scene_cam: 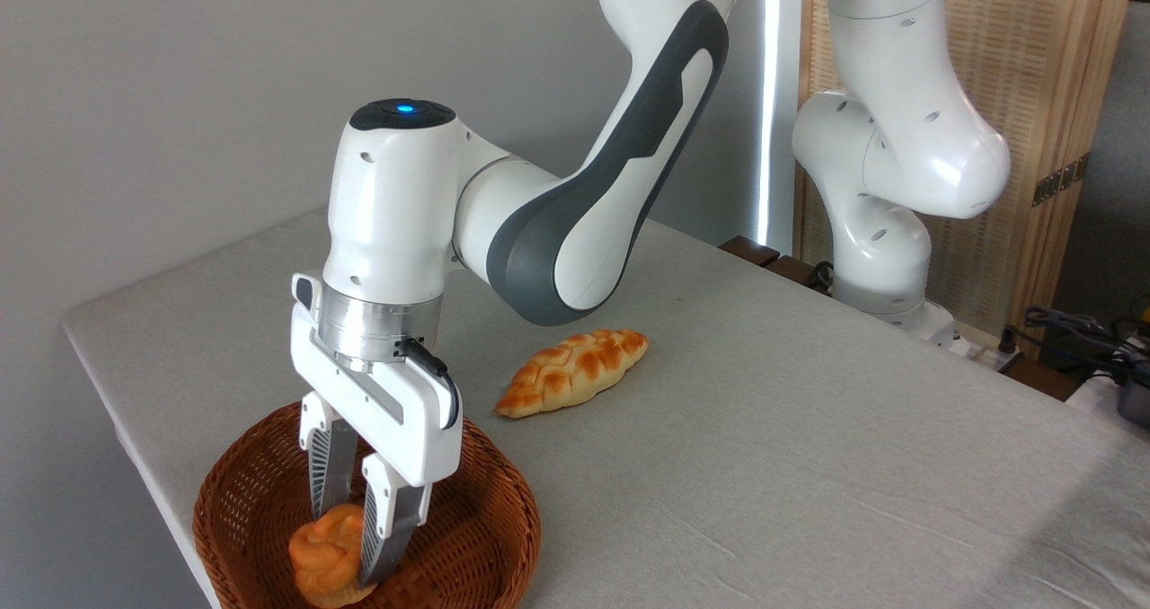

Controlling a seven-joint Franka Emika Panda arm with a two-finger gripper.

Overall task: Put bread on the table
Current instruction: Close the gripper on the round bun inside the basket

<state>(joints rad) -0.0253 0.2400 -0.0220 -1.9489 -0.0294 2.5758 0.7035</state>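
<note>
claw at the bun, lift not yet made

the small round golden-orange bun with a knotted top [325, 557] sat inside the brown woven wicker basket [467, 537], toward its near side. the white two-finger claw [346, 537] reached straight down into the basket, one finger behind the bun and the other across its front right side, so the fingers bracketed it; whether they pinched it yet, and how firmly, could not be told. the bun seemed to rest on the basket floor. the basket stood at the near left corner of the light grey-beige cloth-covered tabletop [809, 465]. a long braided loaf with browned patches [573, 371] lay on the cloth well apart, behind the basket. the step in hand looked like the grasp. the next move called for a straight lift clear of the basket rim, then a carry to bare cloth.
</note>
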